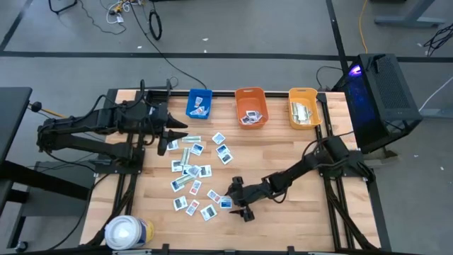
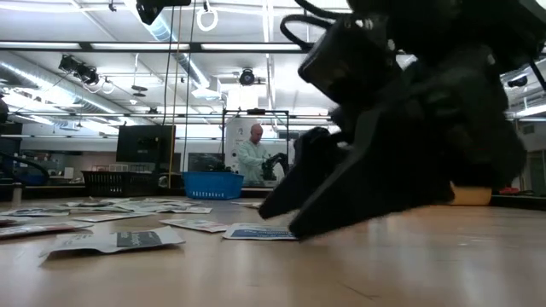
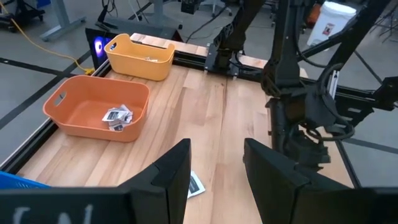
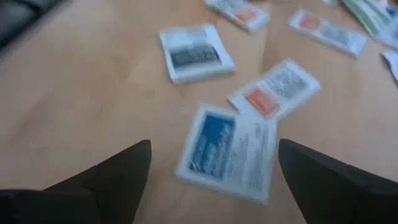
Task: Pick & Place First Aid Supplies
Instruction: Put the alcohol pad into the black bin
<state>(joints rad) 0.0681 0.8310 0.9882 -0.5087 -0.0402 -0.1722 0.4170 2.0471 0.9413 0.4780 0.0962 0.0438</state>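
Observation:
Several small flat first aid packets lie scattered on the wooden table's middle left. My right gripper is low over the near end of the scatter and open. In the right wrist view its fingers stand on either side of a white packet with blue print that lies flat on the table. This packet also shows in the low view, just ahead of the fingertips. My left gripper waits raised at the far left, open, with nothing between its fingers.
A blue bin, an orange bin and a yellow bin stand in a row along the far edge, each with some packets inside. A large white tub sits at the near left corner. Bare wood lies to the right of the scatter.

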